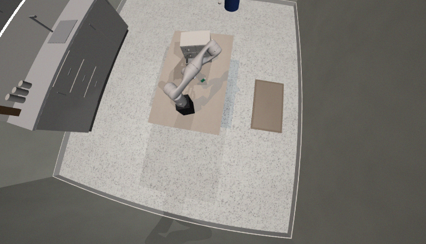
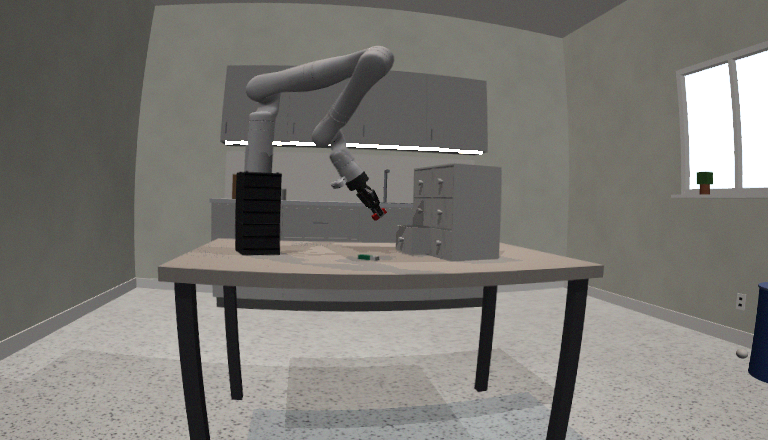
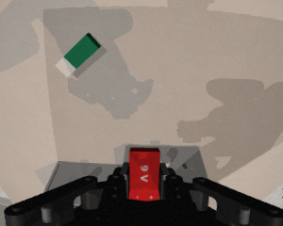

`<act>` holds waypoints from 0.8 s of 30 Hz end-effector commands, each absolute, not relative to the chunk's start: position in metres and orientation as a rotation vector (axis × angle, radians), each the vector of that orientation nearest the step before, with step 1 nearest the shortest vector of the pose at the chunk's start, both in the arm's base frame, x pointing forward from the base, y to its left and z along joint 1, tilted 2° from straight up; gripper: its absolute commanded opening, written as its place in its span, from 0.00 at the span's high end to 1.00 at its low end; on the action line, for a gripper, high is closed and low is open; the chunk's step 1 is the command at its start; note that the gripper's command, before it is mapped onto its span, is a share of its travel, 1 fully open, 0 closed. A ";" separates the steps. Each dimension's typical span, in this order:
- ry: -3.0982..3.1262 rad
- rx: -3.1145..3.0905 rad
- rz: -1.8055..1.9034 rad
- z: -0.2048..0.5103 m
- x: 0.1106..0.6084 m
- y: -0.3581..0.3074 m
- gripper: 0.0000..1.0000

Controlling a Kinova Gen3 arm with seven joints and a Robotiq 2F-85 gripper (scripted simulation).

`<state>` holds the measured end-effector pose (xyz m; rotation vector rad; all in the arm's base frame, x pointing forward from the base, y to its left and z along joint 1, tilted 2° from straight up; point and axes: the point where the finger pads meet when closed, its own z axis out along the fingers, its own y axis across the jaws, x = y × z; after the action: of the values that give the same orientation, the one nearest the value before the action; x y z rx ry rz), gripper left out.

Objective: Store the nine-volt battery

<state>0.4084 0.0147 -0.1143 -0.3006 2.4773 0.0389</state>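
Right between the fingers of the pincer (image 3: 144, 190) sits the red nine-volt battery (image 3: 144, 173), clamped on both sides, with its printed face turned toward the wrist camera; the pincer is clenched on it and hangs in the air above the table (image 2: 509, 270), not touching it; the arm (image 2: 317, 76) tilts the pincer so that its tip points down and toward the chest; below and ahead of the pincer, a little to the left in the wrist view, a small green and white block (image 3: 80, 55) lies flat on the table top, well apart from the battery; farther on, past the pincer's tip, stands the small chest (image 2: 467, 211), with its lowest drawer (image 2: 412, 240) pulled out toward the pincer while the drawers above look pushed in; I cannot read any letters on the drawer fronts; behind the pincer, at the other end of the table, the arm rises from a black pedestal (image 2: 257, 243).
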 end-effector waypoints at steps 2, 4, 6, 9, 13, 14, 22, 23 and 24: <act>2.468 -0.289 0.054 -0.122 0.399 0.016 0.77; 2.459 -0.288 0.055 -0.122 0.399 0.016 0.77; 2.450 -0.288 0.057 -0.122 0.399 0.016 0.77; 2.423 -0.284 0.060 -0.122 0.399 0.016 0.77; 2.389 -0.282 0.064 -0.122 0.399 0.016 0.77; 2.381 -0.281 0.066 -0.122 0.399 0.016 0.77; 2.334 -0.276 0.071 -0.122 0.398 0.016 0.77; 2.327 -0.275 0.072 -0.122 0.398 0.016 0.77; 2.320 -0.274 0.073 -0.122 0.398 0.016 0.77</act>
<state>0.4021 0.0149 -0.1185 -0.2812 2.3173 0.0674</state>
